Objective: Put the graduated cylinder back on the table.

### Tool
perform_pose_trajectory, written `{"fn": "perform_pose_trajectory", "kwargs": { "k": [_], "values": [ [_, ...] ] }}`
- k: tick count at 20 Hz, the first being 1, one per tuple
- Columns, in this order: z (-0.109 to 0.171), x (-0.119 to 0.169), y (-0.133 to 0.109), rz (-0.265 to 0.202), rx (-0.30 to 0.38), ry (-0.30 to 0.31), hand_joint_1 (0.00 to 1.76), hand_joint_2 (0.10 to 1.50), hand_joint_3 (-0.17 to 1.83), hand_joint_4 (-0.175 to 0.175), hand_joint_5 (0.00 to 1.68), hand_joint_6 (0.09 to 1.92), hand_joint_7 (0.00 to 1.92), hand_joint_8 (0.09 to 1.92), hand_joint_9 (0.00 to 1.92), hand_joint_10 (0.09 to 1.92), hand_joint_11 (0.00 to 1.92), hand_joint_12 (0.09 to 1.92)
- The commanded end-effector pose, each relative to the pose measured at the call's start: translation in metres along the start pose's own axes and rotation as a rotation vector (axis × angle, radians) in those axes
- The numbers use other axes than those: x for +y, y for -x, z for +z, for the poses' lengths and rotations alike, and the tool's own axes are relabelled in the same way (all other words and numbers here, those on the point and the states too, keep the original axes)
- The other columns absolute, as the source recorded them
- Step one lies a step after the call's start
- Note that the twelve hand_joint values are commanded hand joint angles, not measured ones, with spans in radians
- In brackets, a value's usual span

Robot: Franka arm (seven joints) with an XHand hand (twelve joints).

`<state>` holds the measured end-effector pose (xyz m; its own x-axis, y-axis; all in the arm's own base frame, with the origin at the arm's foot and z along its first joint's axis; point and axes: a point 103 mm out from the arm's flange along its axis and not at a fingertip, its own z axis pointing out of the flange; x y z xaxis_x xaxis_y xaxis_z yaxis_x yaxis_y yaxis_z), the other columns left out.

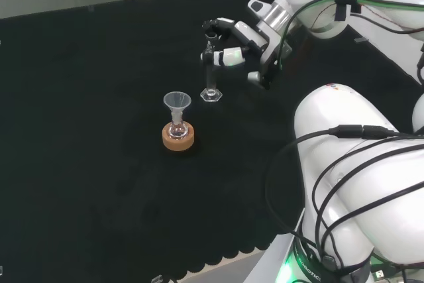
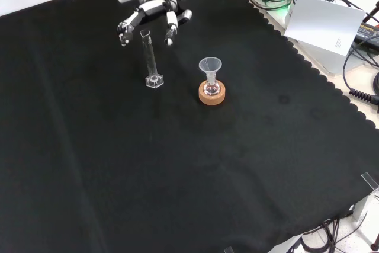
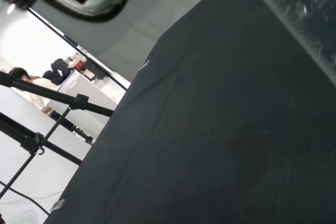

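Front view is showing the cylinder [image 2: 150, 58] standing upright in the upper left of the frame, its hexagonal foot resting on the cloth [image 2: 177, 164], with the hand [image 2: 149, 11] just above and behind its mouth. You are looking at fingers [image 2: 172, 31] spread apart and hanging down on either side of the tube's top; whether any fingertip is touching the glass, you cannot tell from here. Head view is showing the same: the cylinder [image 1: 211, 71] sitting upper centre, foot on the cloth [image 1: 99, 164], the hand [image 1: 228, 44] curved around its upper end with fingers apart rather than clamped. By the look of it the cylinder is already down, so the step in hand is the let-go. To do it well, you are wanting the fingers opened wide on both sides before the hand lifts, then a straight rise, since a tall thin tube on a small foot is likely to tip from a sideways brush. Keep any retreat away from the funnel [image 2: 210, 65] in the flask on its cork ring [image 2: 211, 94], just to the right of the cylinder in the front view.
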<state>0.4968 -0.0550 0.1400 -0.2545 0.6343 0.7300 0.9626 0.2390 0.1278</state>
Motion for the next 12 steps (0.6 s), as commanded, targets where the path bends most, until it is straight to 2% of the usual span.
{"fn": "perform_pose_trajectory", "kwargs": {
  "k": [1,4,7,12],
  "values": [
    [-0.04,-0.03,-0.037,0.003,-0.128,0.008,0.75,0.6,0.39,-0.082,0.28,0.17,0.03,0.76,0.19,0.83,0.05,1.53],
    [-0.065,-0.047,-0.063,-0.005,-0.188,0.032,0.75,0.61,0.37,-0.081,0.29,0.14,0.02,0.76,0.18,0.84,0.03,1.53],
    [-0.086,-0.063,-0.091,0.011,-0.266,0.034,0.75,0.61,0.37,-0.081,0.29,0.13,0.02,0.76,0.18,0.84,0.01,1.53],
    [-0.103,-0.09,-0.139,0.032,-0.387,0.016,0.79,0.63,0.37,-0.08,0.29,0.13,0.03,0.76,0.19,0.84,0.0,1.53]
  ]
}}
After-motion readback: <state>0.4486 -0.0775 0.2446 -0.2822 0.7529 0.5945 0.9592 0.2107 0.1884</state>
